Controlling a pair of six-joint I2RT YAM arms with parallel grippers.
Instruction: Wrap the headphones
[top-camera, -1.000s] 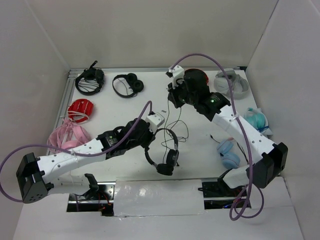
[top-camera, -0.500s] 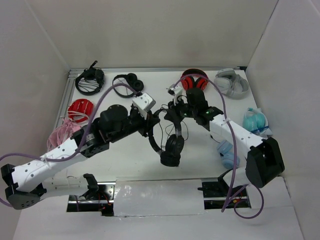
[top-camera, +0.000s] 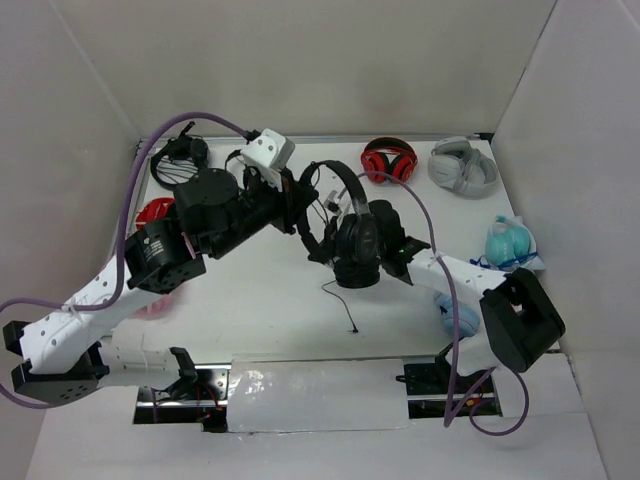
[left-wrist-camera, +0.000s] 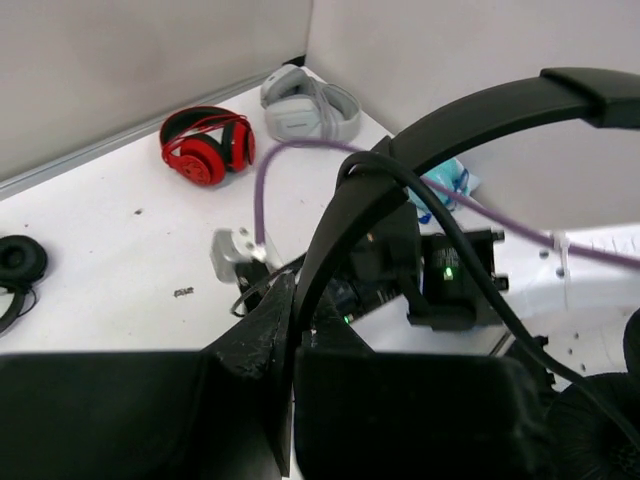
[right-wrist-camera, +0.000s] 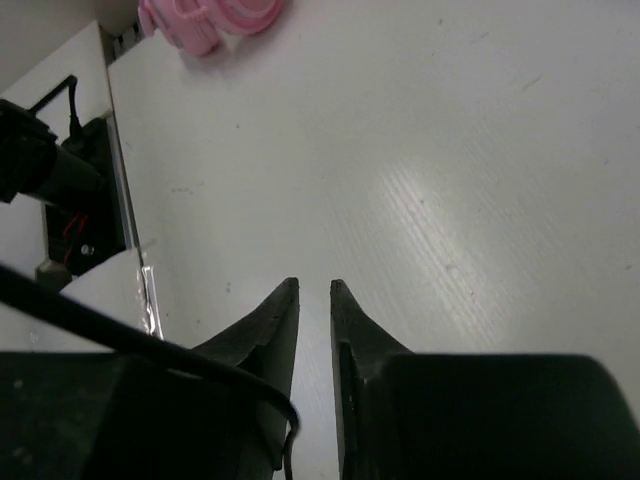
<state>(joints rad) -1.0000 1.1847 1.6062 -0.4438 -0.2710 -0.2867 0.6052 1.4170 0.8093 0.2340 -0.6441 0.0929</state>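
The left gripper (left-wrist-camera: 295, 312) is clamping the thin black headband (left-wrist-camera: 450, 115) of the black on-ear headphones (top-camera: 357, 240) with round padded cups. It is holding them in the air above the middle of the white table (top-camera: 250, 300).

The right gripper (right-wrist-camera: 311, 292) is hovering just beside the hanging cups and pointing nearly level, its fingers drawn almost together with a thin slit between them. The long thin black cable (right-wrist-camera: 100, 325) is crossing one finger and dipping toward that slit, but I cannot tell whether it is being pinched. Its loose end (top-camera: 345, 305) is trailing onto the table.

The wrapping seems to be only beginning, with the cable looped around the headband. The next move is calling for the right gripper to carry the cable further around the headband while the left is steadying it.
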